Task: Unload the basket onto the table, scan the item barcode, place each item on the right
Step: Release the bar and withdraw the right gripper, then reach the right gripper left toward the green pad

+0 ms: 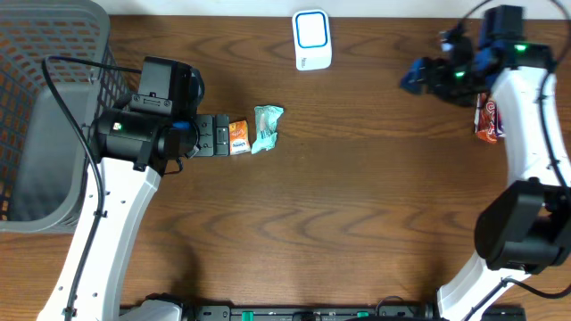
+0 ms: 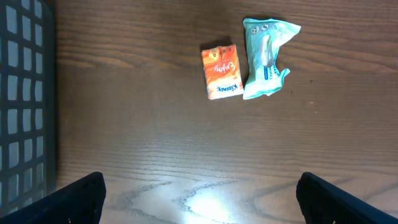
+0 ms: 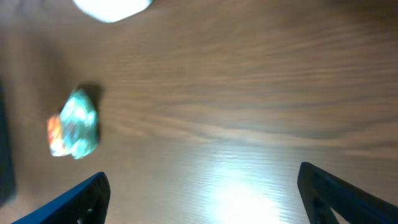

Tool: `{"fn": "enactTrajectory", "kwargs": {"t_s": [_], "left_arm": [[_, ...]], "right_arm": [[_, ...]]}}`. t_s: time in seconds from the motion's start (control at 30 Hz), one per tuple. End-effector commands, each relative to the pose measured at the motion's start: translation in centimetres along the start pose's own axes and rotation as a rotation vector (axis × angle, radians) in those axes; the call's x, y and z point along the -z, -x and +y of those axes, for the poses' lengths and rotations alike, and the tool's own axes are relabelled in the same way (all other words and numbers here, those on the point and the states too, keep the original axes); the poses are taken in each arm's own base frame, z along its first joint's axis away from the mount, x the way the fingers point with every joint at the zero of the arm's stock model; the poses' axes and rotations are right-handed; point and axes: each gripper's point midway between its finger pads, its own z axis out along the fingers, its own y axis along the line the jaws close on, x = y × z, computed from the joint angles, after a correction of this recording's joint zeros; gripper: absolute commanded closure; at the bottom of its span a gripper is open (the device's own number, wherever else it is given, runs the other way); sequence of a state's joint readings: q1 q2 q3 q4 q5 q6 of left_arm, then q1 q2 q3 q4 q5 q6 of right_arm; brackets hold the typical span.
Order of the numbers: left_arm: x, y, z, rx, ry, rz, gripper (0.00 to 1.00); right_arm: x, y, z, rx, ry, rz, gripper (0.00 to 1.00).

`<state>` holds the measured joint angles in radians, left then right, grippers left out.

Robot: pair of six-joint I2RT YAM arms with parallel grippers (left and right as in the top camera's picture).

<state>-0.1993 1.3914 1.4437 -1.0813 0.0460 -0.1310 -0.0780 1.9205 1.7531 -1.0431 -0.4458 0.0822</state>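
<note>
Where the things are: We see an orange packet [image 2: 221,71] and a teal wrapper [image 2: 266,57] lying just beside each other on the brown table [image 2: 155,143].
Scanner: The white scanner [image 1: 312,40] sits at the far edge, well apart from both.
Left gripper [image 2: 211,202]: Its fingers are spread wide and hold nothing. It hangs over the table near the orange packet.
Right gripper [image 3: 205,199]: Its fingers are spread wide too, with nothing between them. It is off to the right, near a red packet [image 1: 486,118].
How they will feel: We think both are light. The orange one looks flat and a bit firm. The teal one looks crinkly and may slip.
Where to hold: We would pinch the orange packet across its long sides. We cannot see a barcode yet.
Watch out: The fingers could bump the teal wrapper.
</note>
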Motion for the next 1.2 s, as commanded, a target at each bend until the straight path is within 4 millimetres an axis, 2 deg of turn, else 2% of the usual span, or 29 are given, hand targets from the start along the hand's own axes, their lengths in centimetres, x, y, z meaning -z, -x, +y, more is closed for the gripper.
{"fn": "enactTrajectory", "kwargs": {"t_s": [0.0,0.2,0.3,0.43,0.7,0.93,1.17], "left_arm": [[0.1,-0.1,0.1,0.001,0.008,-0.001,0.02],[0.1,-0.1,0.1,0.001,0.009,-0.001,0.02],[0.1,-0.1,0.1,0.001,0.008,-0.001,0.02],[0.1,-0.1,0.1,0.001,0.009,-0.001,0.02],[0.1,-0.1,0.1,0.001,0.009,-0.001,0.02],[0.1,-0.1,0.1,0.001,0.009,-0.001,0.02],[0.1,-0.1,0.1,0.001,0.009,-0.001,0.02]], "right_arm": [[-2.9,-2.7,4.1,0.045,0.106,0.093,0.01],[-6.5,-5.7,9.1,0.16,0.139,0.149,0.01],[-7.9,-6.2,10.8,0.173,0.13,0.135,0.01],[-9.8,-6.2,12.4,0.088,0.074,0.083,0.01],[-12.1,-7.0,17.4,0.067,0.151,0.014,0.01],[-13.8,-8.3,17.3,-0.053,0.017,-0.048,0.09],[-15.2,-9.5,18.2,-0.013,0.015,-0.083,0.12]]}}
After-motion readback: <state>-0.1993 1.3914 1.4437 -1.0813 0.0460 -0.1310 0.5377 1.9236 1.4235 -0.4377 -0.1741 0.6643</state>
